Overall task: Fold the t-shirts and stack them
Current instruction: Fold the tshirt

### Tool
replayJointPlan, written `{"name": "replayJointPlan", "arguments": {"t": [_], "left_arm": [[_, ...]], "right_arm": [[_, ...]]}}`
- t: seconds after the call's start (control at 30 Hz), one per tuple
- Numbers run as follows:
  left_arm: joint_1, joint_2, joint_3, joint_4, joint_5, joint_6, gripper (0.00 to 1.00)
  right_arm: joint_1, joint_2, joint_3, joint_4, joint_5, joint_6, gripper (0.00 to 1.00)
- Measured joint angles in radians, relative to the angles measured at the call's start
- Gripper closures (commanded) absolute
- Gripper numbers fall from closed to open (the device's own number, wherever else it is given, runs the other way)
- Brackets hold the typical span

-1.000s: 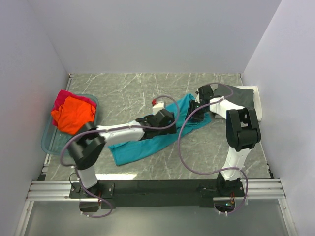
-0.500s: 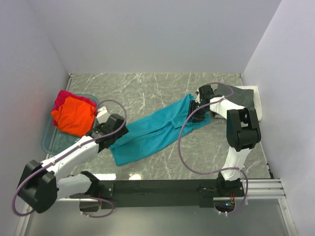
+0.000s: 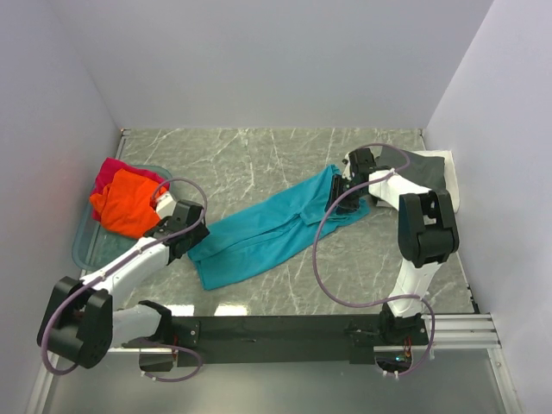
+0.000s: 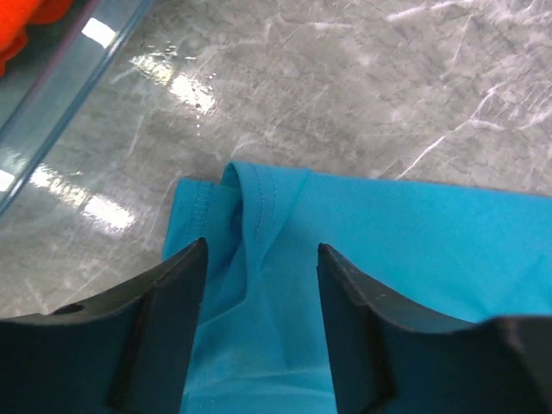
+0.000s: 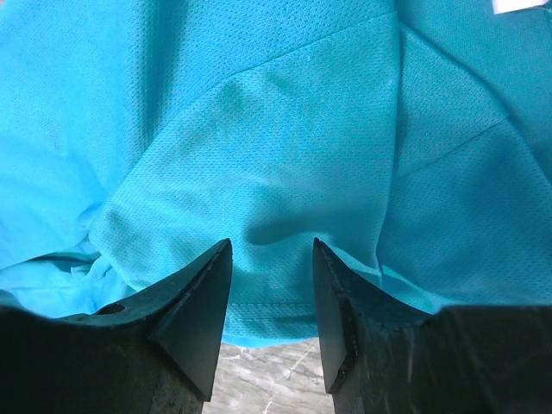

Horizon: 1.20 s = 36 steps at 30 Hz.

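A second ago my left claw (image 3: 191,241) was reaching over the middle of the teal t-shirt (image 3: 267,233). It has since swung back to that shirt's near-left corner, beside the clear tub (image 3: 82,250) holding the orange t-shirt (image 3: 125,203). Its jaws have narrowed but are still released, straddling a fold at the hem. My right claw (image 3: 345,200) has not moved: it sits at the shirt's far-right end, jaws apart, with flat cloth showing between them. The teal shirt lies stretched diagonally across the worktop (image 3: 241,159) between both claws.
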Motion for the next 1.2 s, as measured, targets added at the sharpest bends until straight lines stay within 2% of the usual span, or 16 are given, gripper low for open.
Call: {"name": "replayJointPlan", "arguments": {"t": [0.23,0.6,0.8,1.2], "left_arm": [[0.026,0.060,0.000,0.045,0.010,0.020,0.62],[0.086,0.058,-0.026,0.053,0.008,0.034,0.59],[0.111,0.058,-0.031,0.063,0.016,0.050,0.59],[0.155,0.076,-0.031,0.069,0.061,0.074,0.60]], "right_arm": [[0.000,-0.012,-0.008,0.002,0.000,-0.003,0.50],[0.003,-0.119,-0.011,-0.012,0.001,-0.003,0.50],[0.002,-0.043,0.176,-0.043,0.016,-0.003,0.49],[-0.014,0.283,0.578,-0.111,0.092,-0.027,0.47]]}}
